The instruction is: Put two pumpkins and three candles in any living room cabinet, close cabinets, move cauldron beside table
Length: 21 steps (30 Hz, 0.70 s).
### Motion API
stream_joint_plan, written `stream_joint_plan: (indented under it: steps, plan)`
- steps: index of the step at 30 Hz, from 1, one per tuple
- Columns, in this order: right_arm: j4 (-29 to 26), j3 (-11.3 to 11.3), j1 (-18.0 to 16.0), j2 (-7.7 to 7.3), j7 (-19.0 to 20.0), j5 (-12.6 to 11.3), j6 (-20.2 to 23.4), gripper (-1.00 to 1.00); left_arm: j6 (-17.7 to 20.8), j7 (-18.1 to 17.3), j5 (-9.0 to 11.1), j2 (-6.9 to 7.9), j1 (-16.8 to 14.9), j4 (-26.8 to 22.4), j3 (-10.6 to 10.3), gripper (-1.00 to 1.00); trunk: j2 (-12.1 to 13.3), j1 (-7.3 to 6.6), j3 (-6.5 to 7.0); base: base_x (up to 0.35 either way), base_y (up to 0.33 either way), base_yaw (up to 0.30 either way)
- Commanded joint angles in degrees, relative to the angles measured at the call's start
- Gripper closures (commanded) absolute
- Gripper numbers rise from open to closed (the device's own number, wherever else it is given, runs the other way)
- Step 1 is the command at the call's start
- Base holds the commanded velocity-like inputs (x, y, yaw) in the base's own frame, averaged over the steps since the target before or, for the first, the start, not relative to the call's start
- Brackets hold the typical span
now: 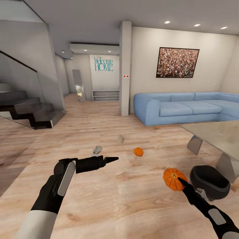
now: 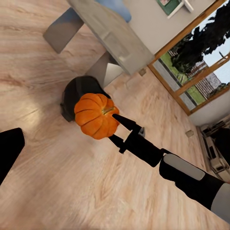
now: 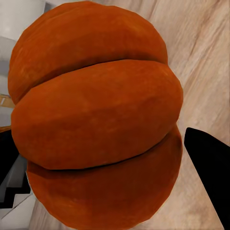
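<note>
Pumpkin (image 1: pixel 172 178) sits pinched in the right gripper (image 1: pixel 181 182), jaws clamped on it, held above the wood floor (image 1: pixel 116 192) just beside the black cauldron (image 1: pixel 209 182), near the glass table's (image 1: pixel 212 132) corner. Second pumpkin (image 1: pixel 138 151) lies further out on the floor. Left gripper (image 1: pixel 113 160) is empty; can't really tell how far open. Two small greyish things (image 1: pixel 120 138) beyond are too blurry to identify.

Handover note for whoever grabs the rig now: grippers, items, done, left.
Right gripper: shut on a pumpkin, held above the floor.
Left gripper: carries nothing; open or shut unclear.
Second pumpkin and two small greyish things lie on the floor ahead.
Cauldron already sits beside the glass table.
Done: one pumpkin picked.
Left: stow pumpkins and candles, close cabinets.
</note>
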Motion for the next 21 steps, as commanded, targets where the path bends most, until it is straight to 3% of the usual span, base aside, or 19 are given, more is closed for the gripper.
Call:
stream_joint_plan:
  steps: [1, 21]
  plan:
    - [0.0, -0.4, -0.1, 0.01, 0.1, -0.7, 0.6, 1.0, 0.2, -0.2, -0.1, -0.02, 0.0, 0.0, 0.1, -1.0, 0.0, 0.02, -0.06, 0.304, 0.159, 0.0]
    - [0.0, -0.3, -0.1, 0.01, 0.1, -0.7, 0.6, 1.0, 0.2, -0.3, -0.1, -0.02, 0.0, 0.1, 0.0, -1.0, 0.0, 0.02, -0.06, 0.334, 0.025, 0.0]
